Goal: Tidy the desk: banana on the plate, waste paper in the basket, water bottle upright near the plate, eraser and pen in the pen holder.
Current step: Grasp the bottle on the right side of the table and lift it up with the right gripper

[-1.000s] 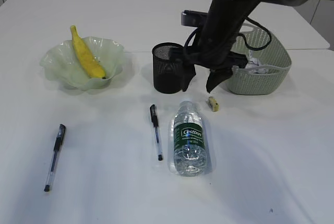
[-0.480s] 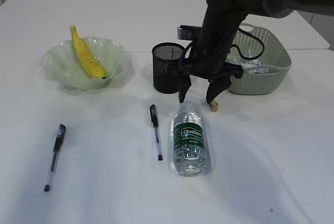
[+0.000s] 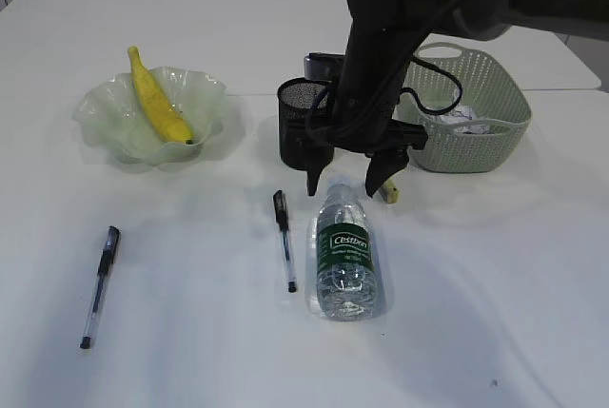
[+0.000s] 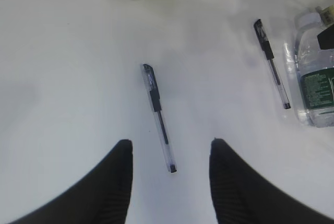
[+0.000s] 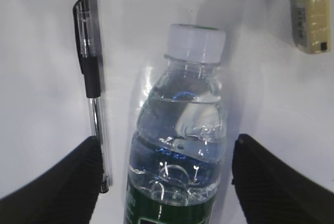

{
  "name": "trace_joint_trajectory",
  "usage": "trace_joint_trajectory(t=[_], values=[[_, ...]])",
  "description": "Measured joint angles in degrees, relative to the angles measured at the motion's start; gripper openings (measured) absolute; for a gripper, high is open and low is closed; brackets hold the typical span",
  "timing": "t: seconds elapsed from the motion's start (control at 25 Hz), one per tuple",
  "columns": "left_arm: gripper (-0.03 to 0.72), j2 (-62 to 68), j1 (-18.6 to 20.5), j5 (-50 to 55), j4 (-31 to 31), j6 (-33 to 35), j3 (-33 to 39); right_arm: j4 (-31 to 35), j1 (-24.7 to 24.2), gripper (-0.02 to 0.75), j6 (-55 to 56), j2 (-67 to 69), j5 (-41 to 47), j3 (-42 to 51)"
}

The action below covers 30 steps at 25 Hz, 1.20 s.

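One water bottle lies on its side on the white worktop, its white cap pointing toward the pen holder just behind it. Over that cap hangs the right gripper, which a second ago stood farther back by the basket and has since swung forward and spread its fingers wide, so that they now straddle the bottle's neck without touching it. That move suggests the bottle is the step in hand: grasped next, then stood upright near the plate. Beside the bottle, a pen lies on one side and the eraser near its cap on the other. Beyond the holder, the banana already rests on the plate and the waste paper in the basket. Farther from the bottle, the left gripper hovers half open and empty over a second pen.
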Motion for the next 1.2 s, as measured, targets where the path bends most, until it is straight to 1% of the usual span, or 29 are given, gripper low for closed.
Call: trace_joint_trajectory(t=[0.36, 1.2], values=[[0.339, 0.0, 0.0, -0.7, 0.0, 0.0, 0.0, -0.2, 0.0, 0.572, 0.2, 4.1, 0.0, -0.2], [0.339, 0.0, 0.0, -0.7, 0.0, 0.0, 0.0, -0.3, 0.0, 0.572, 0.2, 5.4, -1.8, -0.3]])
